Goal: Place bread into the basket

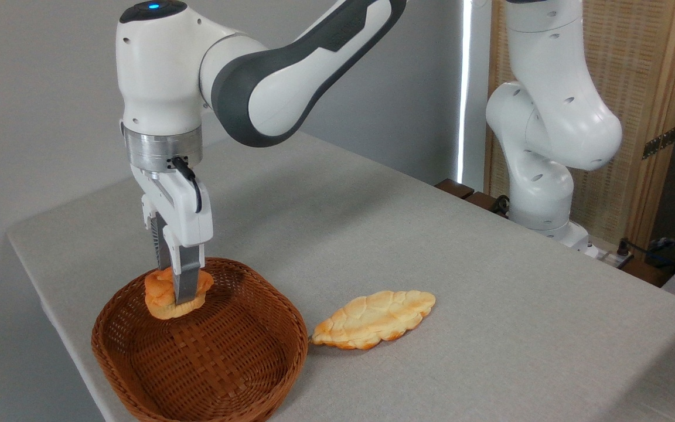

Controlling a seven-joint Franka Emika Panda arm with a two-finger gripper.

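Gripper (174, 293) points straight down over the basket (244, 351), fingers clamped on the bun (159, 296). Bun sits at the basket's far-left side, inside the rim; can't tell if it touches the weave or hangs just above. Flat leaf-shaped bread (375, 319) lies on the table (431, 246) just right of the basket, its tip at the rim.
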